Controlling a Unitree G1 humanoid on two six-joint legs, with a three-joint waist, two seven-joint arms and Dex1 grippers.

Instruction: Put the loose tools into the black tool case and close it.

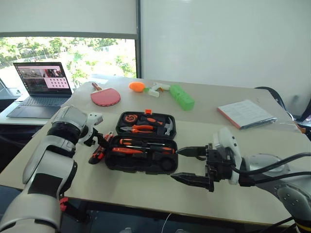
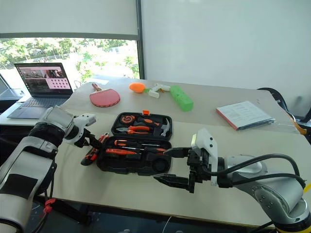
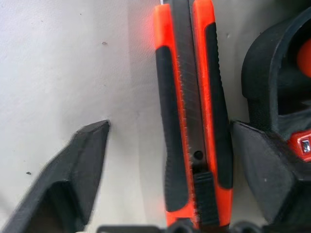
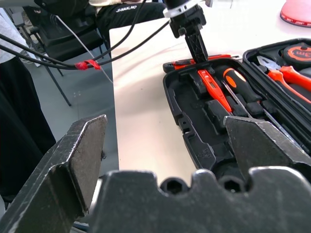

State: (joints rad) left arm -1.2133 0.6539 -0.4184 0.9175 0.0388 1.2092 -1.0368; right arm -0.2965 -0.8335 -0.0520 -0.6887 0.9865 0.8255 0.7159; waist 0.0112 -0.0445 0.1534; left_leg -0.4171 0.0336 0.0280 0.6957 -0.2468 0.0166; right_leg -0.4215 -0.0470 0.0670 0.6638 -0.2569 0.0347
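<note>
The black tool case (image 1: pixel 140 166) lies open in the middle of the table, lid (image 1: pixel 171 121) folded back. Orange-handled screwdrivers (image 1: pixel 141 143), pliers (image 1: pixel 142 129) and a round tape (image 1: pixel 130 118) sit in its slots. A black-orange utility knife (image 3: pixel 189 121) lies loose on the table against the case's left side (image 1: pixel 97 154). My left gripper (image 1: pixel 103 142) points down over it, open, one finger (image 3: pixel 82 170) clear of the knife and the other between knife and case. My right gripper (image 1: pixel 188 165) hovers open by the case's front right corner, holding nothing.
An open laptop (image 1: pixel 41 87) stands on a lower desk at the far left. A red paddle (image 1: pixel 105 97), an orange spray bottle and a green spray bottle lie behind the case. A booklet (image 1: pixel 245 114) rests at the right.
</note>
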